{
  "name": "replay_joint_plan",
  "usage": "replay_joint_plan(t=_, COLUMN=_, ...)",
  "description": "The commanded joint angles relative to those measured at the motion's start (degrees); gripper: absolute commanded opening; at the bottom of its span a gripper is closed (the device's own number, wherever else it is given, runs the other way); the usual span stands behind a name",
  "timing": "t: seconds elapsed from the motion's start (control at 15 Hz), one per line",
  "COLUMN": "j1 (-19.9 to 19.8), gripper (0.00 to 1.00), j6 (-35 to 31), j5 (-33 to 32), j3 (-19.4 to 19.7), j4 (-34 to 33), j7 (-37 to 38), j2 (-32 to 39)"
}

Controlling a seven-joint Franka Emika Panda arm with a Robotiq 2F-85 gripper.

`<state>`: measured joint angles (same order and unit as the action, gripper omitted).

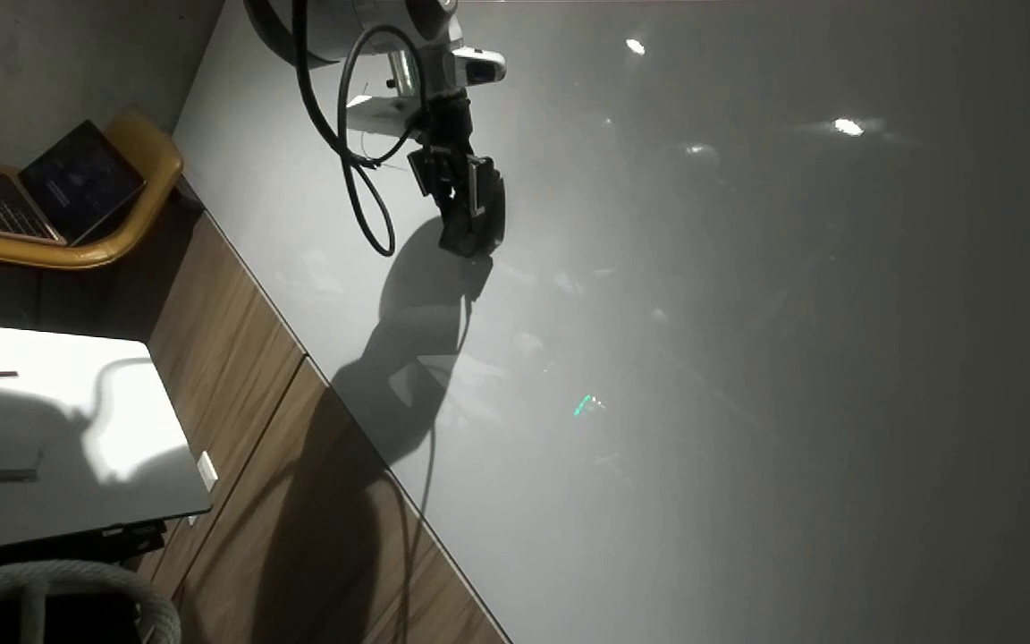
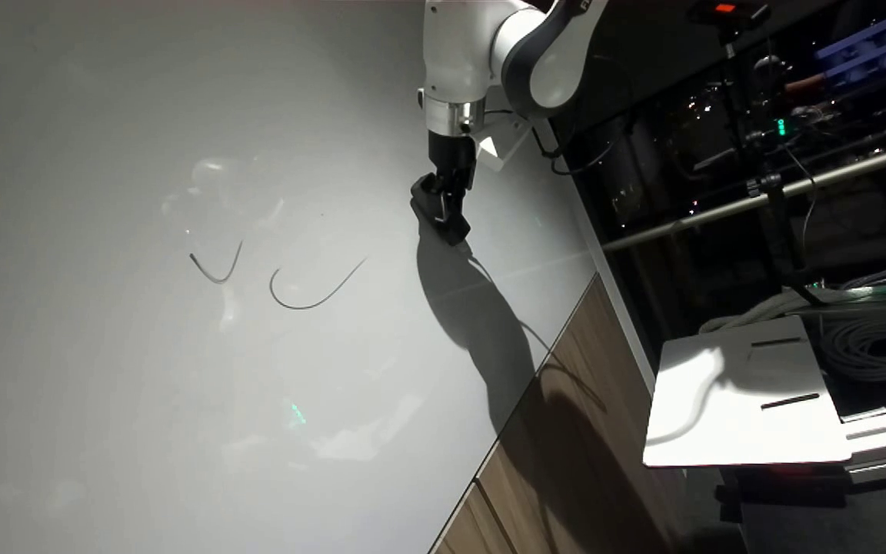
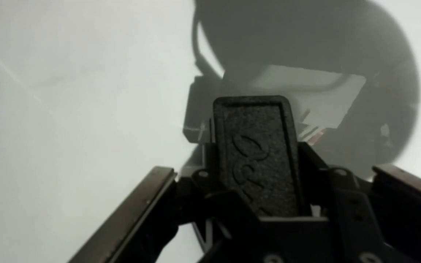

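My gripper (image 3: 258, 157) is shut on a dark block-shaped eraser (image 3: 256, 131) with engraved letters on its face. One finger presses each long side of it. In both exterior views the gripper (image 1: 466, 183) (image 2: 449, 188) and the black eraser (image 1: 493, 224) (image 2: 452, 229) are close to a glossy white board (image 1: 747, 358) (image 2: 143, 385). Their shadow meets the eraser's lower end; I cannot tell if the eraser touches the board. Two thin dark curved strokes, a small one (image 2: 219, 281) and a wider one (image 2: 301, 308), are on the board in an exterior view, apart from the gripper.
Wood panels (image 1: 229, 313) (image 2: 566, 431) border the board. A white tabletop (image 1: 59, 429) (image 2: 743, 400) stands beyond them. A laptop (image 1: 81, 188) rests on a yellow chair (image 1: 153, 152). A black cable (image 1: 345, 107) loops beside the wrist. Lamp reflections and the arm's shadow lie on the board.
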<state>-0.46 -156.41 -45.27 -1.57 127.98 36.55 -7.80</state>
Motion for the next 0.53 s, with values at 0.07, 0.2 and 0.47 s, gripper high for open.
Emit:
replay_joint_plan(t=0.07, j1=0.8, gripper=0.29, j6=-0.1, j5=-0.6, j3=-0.9, j4=-3.0, j7=-0.1, j2=0.3)
replay_joint_plan(t=0.2, j1=1.2, gripper=0.29, j6=-0.1, j5=-0.3, j3=-1.1, j4=-4.7, j7=-0.1, j2=1.3)
replay_joint_plan(t=0.47, j1=2.0, gripper=0.29, j6=1.2, j5=-0.2, j3=-2.5, j4=-7.6, j7=0.5, j2=3.2)
